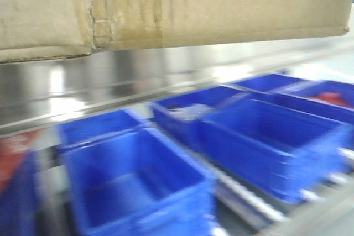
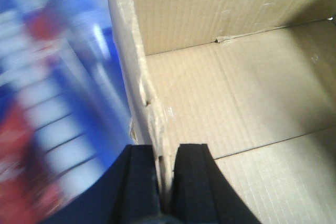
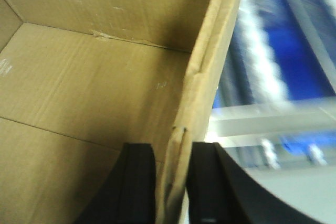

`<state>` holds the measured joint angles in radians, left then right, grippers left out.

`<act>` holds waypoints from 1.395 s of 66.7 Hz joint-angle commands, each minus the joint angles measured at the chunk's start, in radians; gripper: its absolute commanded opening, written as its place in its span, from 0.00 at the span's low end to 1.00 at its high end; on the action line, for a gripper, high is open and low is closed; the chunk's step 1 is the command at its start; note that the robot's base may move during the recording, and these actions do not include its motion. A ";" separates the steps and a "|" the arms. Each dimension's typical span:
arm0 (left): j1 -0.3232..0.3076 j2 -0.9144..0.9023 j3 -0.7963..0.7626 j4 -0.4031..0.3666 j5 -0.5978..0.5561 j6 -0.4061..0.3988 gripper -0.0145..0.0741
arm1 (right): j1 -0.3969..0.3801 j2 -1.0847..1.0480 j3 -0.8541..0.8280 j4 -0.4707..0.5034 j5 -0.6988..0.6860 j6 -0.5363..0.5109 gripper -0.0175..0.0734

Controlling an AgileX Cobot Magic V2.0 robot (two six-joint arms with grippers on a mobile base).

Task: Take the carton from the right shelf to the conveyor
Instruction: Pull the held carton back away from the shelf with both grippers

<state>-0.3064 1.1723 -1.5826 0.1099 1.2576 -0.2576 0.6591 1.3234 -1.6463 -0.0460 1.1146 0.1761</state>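
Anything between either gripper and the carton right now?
Nothing. The left gripper and right gripper each straddle a side wall of the carton, fingers on both faces. The conveyor is in view.

Carton: brown corrugated cardboard, matt, creased outside, finely ribbed inside. Tape strip on its left part: thin and slightly glossy. Shelf rail: bright polished steel with mirror-like reflections. Bins: blue plastic, smooth, faintly glossy. Fingers: black, matt, smooth; material unclear.
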 commanded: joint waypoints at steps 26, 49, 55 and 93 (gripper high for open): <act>-0.007 -0.009 -0.003 -0.028 -0.037 0.010 0.15 | 0.003 -0.016 -0.005 0.023 -0.050 -0.021 0.12; -0.007 -0.009 -0.003 -0.028 -0.037 0.010 0.15 | 0.003 -0.016 -0.005 0.023 -0.050 -0.021 0.12; -0.007 -0.009 -0.003 -0.028 -0.037 0.010 0.15 | 0.003 -0.016 -0.005 0.023 -0.050 -0.021 0.12; -0.007 -0.009 -0.003 -0.028 -0.037 0.010 0.15 | 0.003 -0.016 -0.005 0.023 -0.050 -0.021 0.12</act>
<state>-0.3064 1.1723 -1.5826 0.1099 1.2576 -0.2576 0.6591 1.3234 -1.6463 -0.0460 1.1146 0.1761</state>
